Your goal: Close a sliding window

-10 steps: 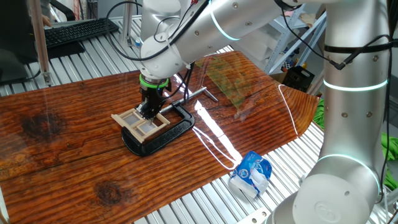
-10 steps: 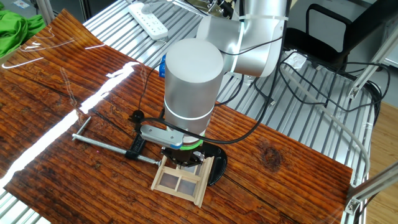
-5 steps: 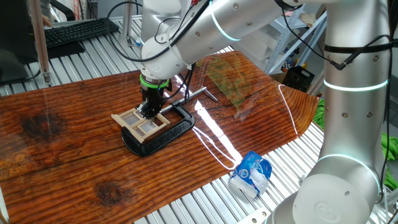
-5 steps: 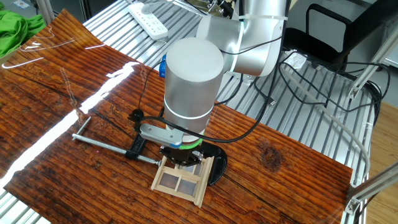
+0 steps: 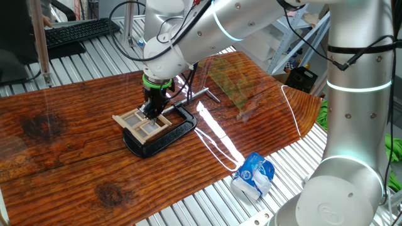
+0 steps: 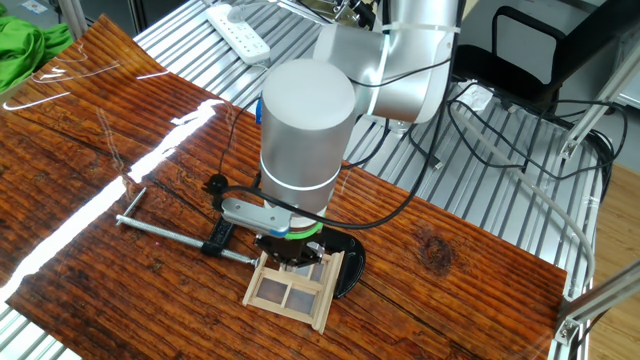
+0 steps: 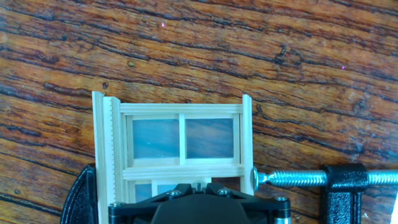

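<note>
The sliding window is a small pale-wood frame lying flat on the wooden table, held by a black C-clamp. It also shows in the other fixed view and in the hand view, where two panes show above a cross bar. My gripper points straight down onto the window's end nearest the clamp. In the hand view my gripper has its black fingers close together at the lower part of the window, just below the cross bar. The arm hides the contact point in the other fixed view.
The clamp's screw presses on the window's right rail, and its long handle lies on the table. A blue-and-white bag lies at the table edge. A white cable runs across the table. A power strip lies beyond.
The arm has shifted very slightly. The window and clamp look the same as before.
</note>
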`<control>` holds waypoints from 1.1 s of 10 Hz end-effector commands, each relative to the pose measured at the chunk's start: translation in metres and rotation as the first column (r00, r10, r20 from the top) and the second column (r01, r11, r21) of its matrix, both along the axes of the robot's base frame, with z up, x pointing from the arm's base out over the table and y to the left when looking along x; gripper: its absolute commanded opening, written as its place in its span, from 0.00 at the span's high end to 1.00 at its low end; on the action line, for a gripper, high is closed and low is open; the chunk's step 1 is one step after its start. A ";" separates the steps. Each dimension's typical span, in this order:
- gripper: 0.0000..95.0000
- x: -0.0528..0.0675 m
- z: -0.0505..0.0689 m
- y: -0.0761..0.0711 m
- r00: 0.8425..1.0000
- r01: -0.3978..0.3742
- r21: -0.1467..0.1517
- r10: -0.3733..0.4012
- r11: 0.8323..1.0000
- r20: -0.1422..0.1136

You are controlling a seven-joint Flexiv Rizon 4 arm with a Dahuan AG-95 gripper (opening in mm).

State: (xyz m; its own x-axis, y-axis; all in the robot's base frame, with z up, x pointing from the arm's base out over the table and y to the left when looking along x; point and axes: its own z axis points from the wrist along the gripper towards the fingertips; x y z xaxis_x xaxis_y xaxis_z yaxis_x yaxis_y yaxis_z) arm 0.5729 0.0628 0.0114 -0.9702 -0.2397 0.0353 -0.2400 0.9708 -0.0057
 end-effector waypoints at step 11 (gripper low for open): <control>1.00 0.002 0.000 -0.011 1.000 0.000 -0.018 0.000 1.000 0.009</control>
